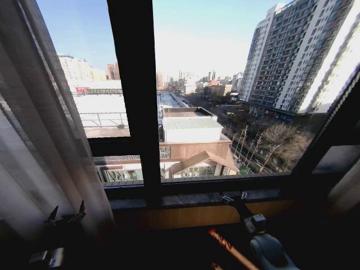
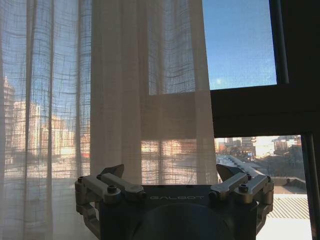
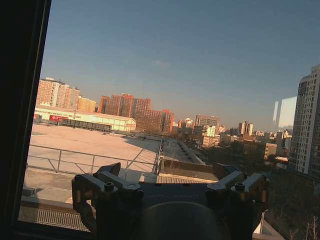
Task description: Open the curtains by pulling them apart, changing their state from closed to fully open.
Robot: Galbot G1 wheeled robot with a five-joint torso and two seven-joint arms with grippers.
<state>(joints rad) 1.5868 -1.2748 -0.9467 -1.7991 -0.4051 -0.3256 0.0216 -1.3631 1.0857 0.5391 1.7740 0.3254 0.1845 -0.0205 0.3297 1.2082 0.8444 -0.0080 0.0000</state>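
A sheer white-cream curtain [image 1: 39, 140] hangs bunched at the left side of the window, its folds reaching down behind my left gripper [image 1: 67, 212]. In the left wrist view the curtain [image 2: 125, 100] hangs just beyond the open left gripper [image 2: 172, 172], with nothing between the fingers. My right gripper [image 1: 234, 197] is low in front of the window sill, right of the black centre bar. It stands open [image 3: 167, 170] facing bare glass. A pale strip of fabric [image 1: 346, 191] shows at the far right edge.
A thick black window frame bar [image 1: 135, 95] runs upright through the middle, with a crossbar and a dark sill [image 1: 197, 198] below. Through the glass lie rooftops and tall buildings. The right forearm [image 1: 270, 250] with an orange-marked strip rises from the bottom.
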